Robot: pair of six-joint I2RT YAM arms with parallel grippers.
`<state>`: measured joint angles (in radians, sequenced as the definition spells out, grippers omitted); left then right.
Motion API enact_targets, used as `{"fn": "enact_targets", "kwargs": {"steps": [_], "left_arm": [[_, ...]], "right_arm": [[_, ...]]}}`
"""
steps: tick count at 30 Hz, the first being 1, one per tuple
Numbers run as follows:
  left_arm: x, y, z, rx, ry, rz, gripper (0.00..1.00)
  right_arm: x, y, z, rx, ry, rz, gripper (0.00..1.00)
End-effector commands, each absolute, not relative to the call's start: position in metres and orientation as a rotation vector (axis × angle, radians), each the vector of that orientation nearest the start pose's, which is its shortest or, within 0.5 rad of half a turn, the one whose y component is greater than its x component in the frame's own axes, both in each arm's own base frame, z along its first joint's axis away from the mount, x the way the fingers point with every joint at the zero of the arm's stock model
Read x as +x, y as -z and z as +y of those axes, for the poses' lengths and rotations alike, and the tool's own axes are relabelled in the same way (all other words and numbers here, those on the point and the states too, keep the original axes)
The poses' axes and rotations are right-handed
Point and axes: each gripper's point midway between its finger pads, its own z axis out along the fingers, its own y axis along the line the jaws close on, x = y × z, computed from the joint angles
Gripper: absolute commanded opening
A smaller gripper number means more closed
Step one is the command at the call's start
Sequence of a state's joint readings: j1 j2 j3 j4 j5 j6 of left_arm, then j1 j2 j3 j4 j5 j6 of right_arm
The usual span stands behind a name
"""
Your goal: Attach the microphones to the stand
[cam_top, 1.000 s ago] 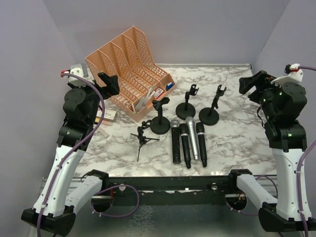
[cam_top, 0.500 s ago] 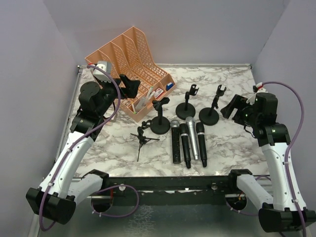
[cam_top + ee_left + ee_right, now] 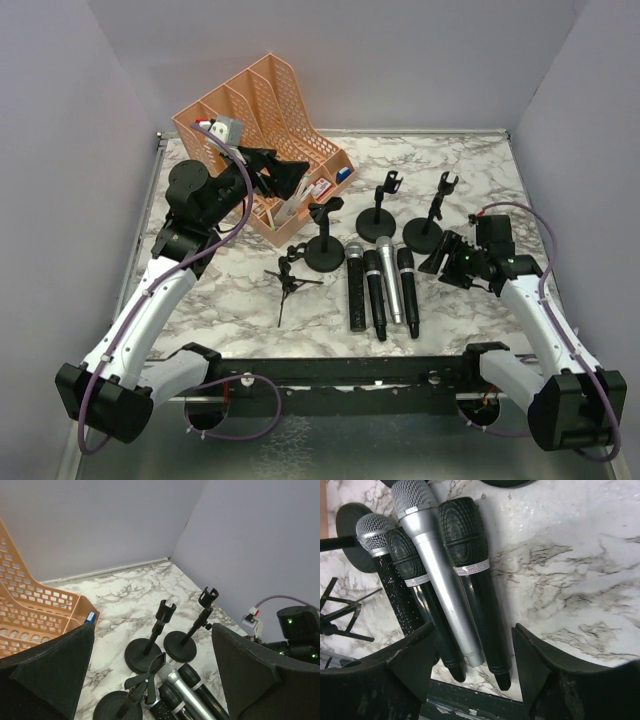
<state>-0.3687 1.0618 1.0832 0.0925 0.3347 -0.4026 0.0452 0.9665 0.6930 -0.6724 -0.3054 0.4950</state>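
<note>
Four microphones (image 3: 380,285) lie side by side on a marble surface (image 3: 480,170); right fingers (image 3: 405,665) spread open just beside them, left fingers (image 3: 55,670) open farther off

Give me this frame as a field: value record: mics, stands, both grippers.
microphones: four, flat on the table, side by side, none mounted
order from left: silver-grille mic, black mic, silver-grey mic, second black mic
round-base stands: three, upright, clips empty
tripod stand: left of the mics, empty
left gripper: jaws open, empty, by the orange organiser
right gripper: jaws open, empty, just right of the mic row
</note>
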Motion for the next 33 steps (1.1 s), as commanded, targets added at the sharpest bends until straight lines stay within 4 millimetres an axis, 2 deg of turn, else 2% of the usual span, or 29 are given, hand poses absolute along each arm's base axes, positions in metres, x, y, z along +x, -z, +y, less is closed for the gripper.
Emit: {"fn": "enact_targets", "kwargs": {"steps": [1,5,7,11,15,22,24,29,33], "left_arm": [[0.309,-0.412,-0.203,0.253,0.910,1.433,0.99],[0.312,-0.407,-0.201,0.239,0.896,1.448,0.99],[0.308,-0.407,-0.202,0.263,0.902,1.439,0.99],[0.304,-0.403,-0.206,0.307,0.909,1.443,0.99],[0.304,-0.393,-0.209,0.325,0.913,1.479,0.99],[0.305,-0.386,-0.209,0.331,0.911,1.504,0.99],[0.306,-0.384,-0.209,0.329,0.902,1.513,0.99],[0.308,-0.382,-0.206,0.318,0.885,1.525,0.99],[0.308,-0.381,-0.206,0.313,0.883,1.530,0.99]], "right_arm": [[0.233,-0.097,0.098,0.419,-0.605,2.521,0.66],[0.235,-0.076,0.116,0.398,-0.508,2.589,0.68],[0.237,-0.065,0.119,0.422,-0.416,2.619,0.68],[0.242,-0.052,0.121,0.433,-0.297,2.641,0.58],[0.242,-0.047,0.123,0.372,-0.205,2.666,0.54],[0.242,-0.045,0.125,0.284,-0.105,2.684,0.54],[0.245,-0.051,0.124,0.259,-0.049,2.665,0.56],[0.255,-0.078,0.146,0.144,-0.153,2.601,0.58],[0.255,-0.081,0.158,0.133,-0.212,2.597,0.54]]}}
